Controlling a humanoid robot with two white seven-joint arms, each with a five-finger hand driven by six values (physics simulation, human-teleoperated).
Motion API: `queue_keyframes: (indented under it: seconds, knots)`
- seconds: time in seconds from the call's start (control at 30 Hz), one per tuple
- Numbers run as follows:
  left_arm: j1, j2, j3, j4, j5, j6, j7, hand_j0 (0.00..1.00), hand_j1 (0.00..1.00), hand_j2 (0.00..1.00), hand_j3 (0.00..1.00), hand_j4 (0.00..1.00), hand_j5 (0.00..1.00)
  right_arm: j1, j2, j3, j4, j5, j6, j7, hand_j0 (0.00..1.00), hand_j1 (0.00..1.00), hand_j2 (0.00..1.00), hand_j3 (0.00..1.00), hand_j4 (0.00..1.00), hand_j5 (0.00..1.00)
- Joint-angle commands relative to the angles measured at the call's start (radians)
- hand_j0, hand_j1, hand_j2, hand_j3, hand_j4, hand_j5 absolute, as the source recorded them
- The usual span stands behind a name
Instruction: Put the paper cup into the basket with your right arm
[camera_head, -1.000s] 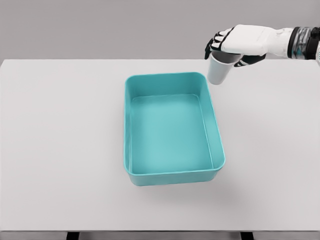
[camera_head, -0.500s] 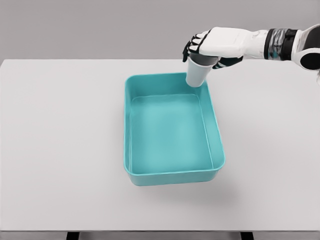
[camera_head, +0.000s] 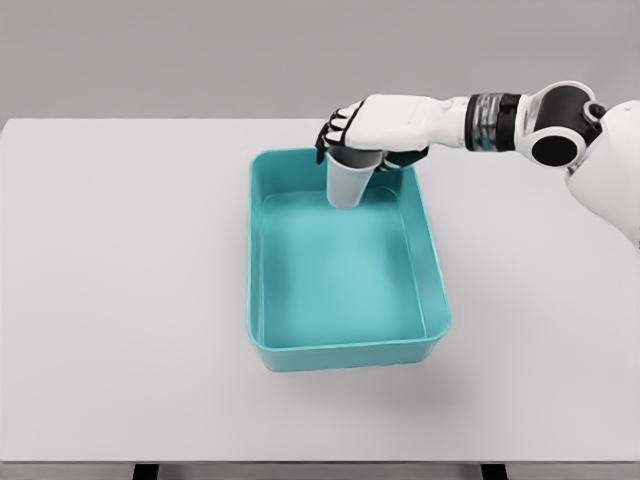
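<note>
- The teal basket (camera_head: 345, 345) sits in the middle of the desk (camera_head: 120, 300), open side up, ready to catch things.
- My right hand (camera_head: 375, 125) wraps its fingers around the paper cup (camera_head: 347, 185), holding it above the basket's far end for dropping.

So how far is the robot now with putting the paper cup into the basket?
Done: the right hand grips the paper cup by its top and holds it upright above the far end of the teal basket. In hand: the cup is held inside the rim line, apparently not resting on the floor. Left: lower it, open the fingers, pull the arm away.
</note>
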Motion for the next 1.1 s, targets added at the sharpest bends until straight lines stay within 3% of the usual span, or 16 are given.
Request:
queue_keyframes:
  seconds: [0.0, 0.43, 0.7, 1.07]
  knots:
    - [0.0, 0.0, 0.0, 0.001, 0.0, 0.0, 0.0, 1.0, 1.0, 1.0, 1.0, 1.0, 1.0, 0.0, 0.022, 0.0, 0.002, 0.02, 0.002, -0.001, 0.55, 0.55, 0.55, 0.55, 0.55, 0.55]
    - [0.0, 0.0, 0.0, 0.001, 0.0, 0.0, 0.0, 1.0, 1.0, 1.0, 1.0, 1.0, 1.0, 0.046, 0.045, 0.0, 0.002, 0.03, 0.002, -0.001, 0.68, 0.68, 0.68, 0.68, 0.68, 0.68]
    - [0.0, 0.0, 0.0, 0.001, 0.0, 0.0, 0.0, 1.0, 1.0, 1.0, 1.0, 1.0, 1.0, 0.06, 0.044, 0.002, 0.002, 0.03, 0.002, -0.001, 0.69, 0.69, 0.69, 0.69, 0.69, 0.69]
    - [0.0, 0.0, 0.0, 0.001, 0.0, 0.0, 0.0, 1.0, 1.0, 1.0, 1.0, 1.0, 1.0, 0.066, 0.044, 0.0, 0.002, 0.03, 0.002, -0.001, 0.84, 0.84, 0.84, 0.84, 0.84, 0.84]
